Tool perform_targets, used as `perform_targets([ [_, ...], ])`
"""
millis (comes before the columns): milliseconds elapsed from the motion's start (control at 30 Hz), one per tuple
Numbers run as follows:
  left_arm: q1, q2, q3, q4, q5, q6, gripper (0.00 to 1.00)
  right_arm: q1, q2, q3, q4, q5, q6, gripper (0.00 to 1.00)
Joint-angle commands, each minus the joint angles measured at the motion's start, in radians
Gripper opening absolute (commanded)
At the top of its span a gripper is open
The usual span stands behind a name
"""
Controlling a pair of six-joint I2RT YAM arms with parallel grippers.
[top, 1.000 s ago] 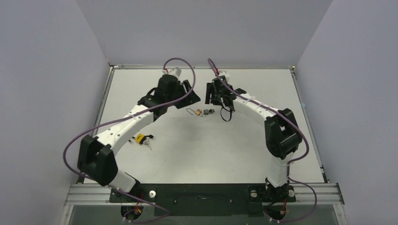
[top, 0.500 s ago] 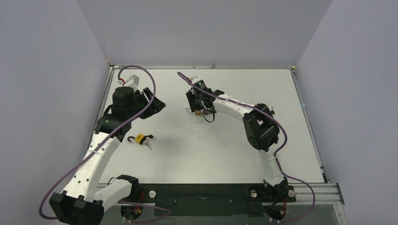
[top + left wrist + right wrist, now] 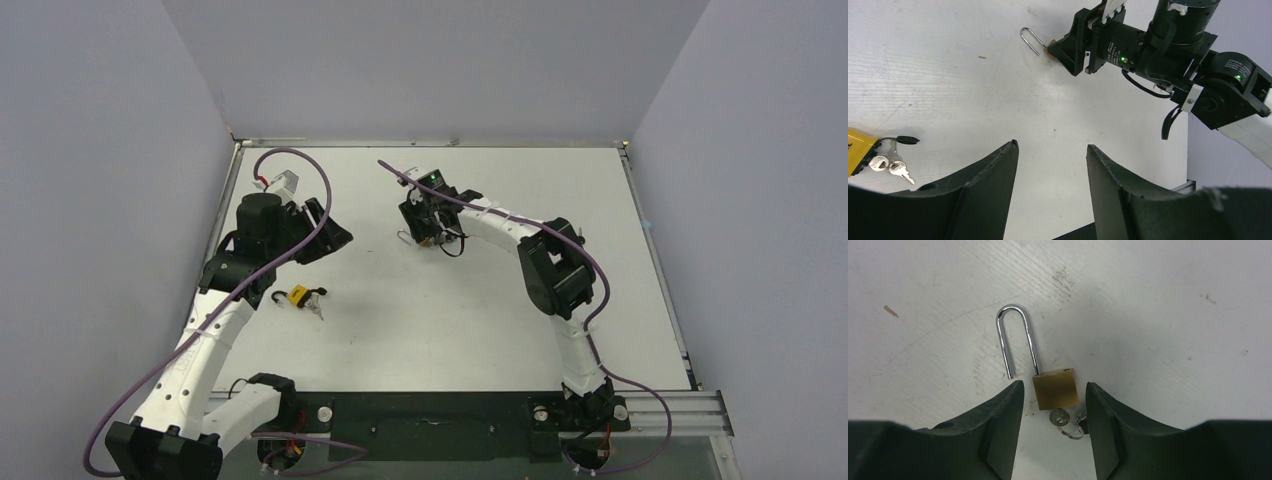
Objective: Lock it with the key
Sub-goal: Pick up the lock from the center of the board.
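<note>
Hanging over a brass padlock [image 3: 1056, 390], the right tool [image 3: 1054, 386] is spread wide, one of its fingers [image 3: 1000, 430] on each side of the lock's body and neither quite touching it, so it grips nothing. The padlock lies flat on the white table [image 3: 450, 320], toward the far edge and about midway between the left and right edges. Its silver shackle [image 3: 1015, 335] is sprung open, one leg free of the body, and a small key [image 3: 1060, 417] sits in the keyhole at the bottom with a ring hanging off it. Off toward the left edge, the left tool [image 3: 1050, 150] hangs in the air with its fingers also wide apart and nothing between them, pointed across the table at the right arm. Near it, a yellow padlock [image 3: 297, 295] lies on the table with a pair of keys [image 3: 892, 167] just beside it, well apart from the brass one.
</note>
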Motion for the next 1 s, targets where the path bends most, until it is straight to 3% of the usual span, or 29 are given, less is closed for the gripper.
perform_targets([
  [0, 0.016, -0.011, 0.015, 0.008, 0.028, 0.022, 0.5, -0.006, 0.05, 0.035, -0.012, -0.024, -0.048, 0.45],
  [200, 0.03, -0.006, 0.027, -0.002, 0.036, 0.029, 0.5, -0.001, 0.069, 0.036, -0.034, -0.022, -0.055, 0.39],
  [633, 0.035, 0.04, 0.014, 0.047, 0.109, 0.015, 0.49, 0.011, -0.128, -0.168, 0.07, -0.022, -0.008, 0.01],
  [967, -0.025, 0.155, 0.042, 0.137, 0.313, 0.072, 0.44, 0.013, -0.5, -0.346, 0.102, -0.149, 0.022, 0.0],
])
